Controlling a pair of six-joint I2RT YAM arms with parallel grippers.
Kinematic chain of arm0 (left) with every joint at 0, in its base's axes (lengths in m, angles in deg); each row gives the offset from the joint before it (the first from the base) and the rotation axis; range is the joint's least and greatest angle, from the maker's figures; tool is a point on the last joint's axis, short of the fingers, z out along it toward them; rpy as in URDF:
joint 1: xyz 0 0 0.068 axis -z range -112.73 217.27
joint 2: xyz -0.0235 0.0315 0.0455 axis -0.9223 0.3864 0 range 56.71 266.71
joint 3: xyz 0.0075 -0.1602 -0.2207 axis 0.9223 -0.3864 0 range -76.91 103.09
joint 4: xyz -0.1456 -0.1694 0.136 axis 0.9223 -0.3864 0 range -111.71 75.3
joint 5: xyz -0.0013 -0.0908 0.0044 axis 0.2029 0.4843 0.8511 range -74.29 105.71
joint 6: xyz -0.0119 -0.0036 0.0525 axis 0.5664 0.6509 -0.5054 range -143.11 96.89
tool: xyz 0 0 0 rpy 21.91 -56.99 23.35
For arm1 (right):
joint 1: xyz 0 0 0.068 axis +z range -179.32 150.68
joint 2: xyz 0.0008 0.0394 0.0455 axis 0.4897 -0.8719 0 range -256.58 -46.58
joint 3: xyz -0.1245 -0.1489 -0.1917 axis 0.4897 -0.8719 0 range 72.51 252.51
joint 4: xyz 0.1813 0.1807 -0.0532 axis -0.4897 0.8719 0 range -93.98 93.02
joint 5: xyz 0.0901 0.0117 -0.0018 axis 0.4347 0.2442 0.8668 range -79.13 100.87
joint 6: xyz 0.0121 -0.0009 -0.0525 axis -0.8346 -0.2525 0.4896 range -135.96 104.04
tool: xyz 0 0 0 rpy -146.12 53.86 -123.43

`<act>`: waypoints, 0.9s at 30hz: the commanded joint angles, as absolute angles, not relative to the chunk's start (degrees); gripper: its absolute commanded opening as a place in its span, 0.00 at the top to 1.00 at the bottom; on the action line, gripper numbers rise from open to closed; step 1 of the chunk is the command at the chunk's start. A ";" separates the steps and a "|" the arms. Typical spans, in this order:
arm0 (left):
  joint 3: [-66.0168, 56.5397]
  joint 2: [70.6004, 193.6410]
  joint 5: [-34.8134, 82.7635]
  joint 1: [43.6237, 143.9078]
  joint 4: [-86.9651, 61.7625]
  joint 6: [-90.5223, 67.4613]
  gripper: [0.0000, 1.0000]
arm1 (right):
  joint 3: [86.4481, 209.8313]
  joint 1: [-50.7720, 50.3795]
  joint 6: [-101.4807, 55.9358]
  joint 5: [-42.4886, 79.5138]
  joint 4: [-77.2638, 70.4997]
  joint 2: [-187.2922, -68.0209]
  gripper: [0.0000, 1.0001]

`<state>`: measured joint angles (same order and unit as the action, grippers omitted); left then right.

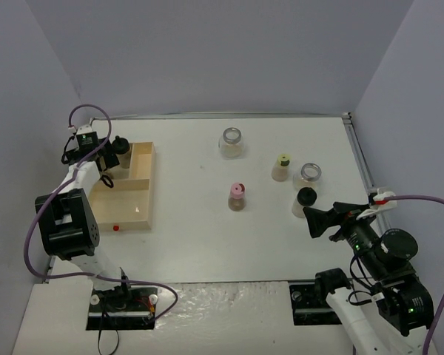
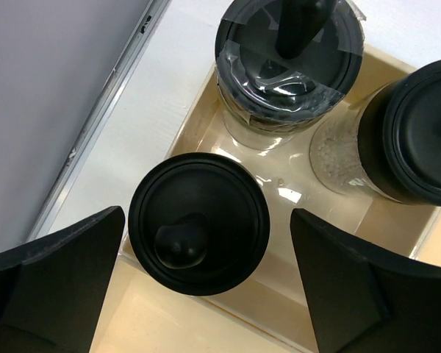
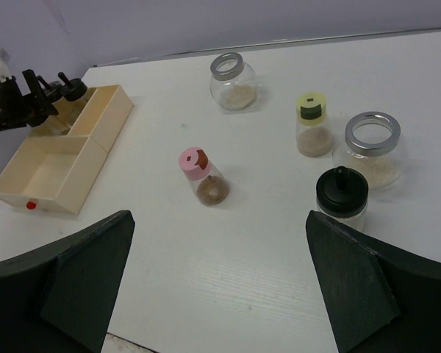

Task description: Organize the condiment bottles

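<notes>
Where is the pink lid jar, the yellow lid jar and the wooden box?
pink-capped jar (image 3: 193, 162), right wrist view, on its pink cap.
yellow-green-capped jar (image 3: 312, 105), right wrist view, on its cap.
wooden tray (image 1: 118, 207), top view, on the bare floor of its near compartment.

1. The tray (image 1: 126, 211) was pale cream, with a red dot (image 1: 116, 228).
2. The table (image 1: 207, 244) was white.
3. Jars wore a pink cap (image 1: 237, 190), a yellow-green cap (image 1: 283, 159), a black cap (image 1: 306, 196) and silver lids (image 1: 231, 135).
</notes>
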<state>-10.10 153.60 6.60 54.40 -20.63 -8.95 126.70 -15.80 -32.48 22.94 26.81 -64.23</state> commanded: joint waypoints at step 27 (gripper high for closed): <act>-26.63 101.66 29.79 68.72 -44.54 -7.53 0.03 | 115.18 -15.52 -41.19 -8.64 7.10 -106.04 0.00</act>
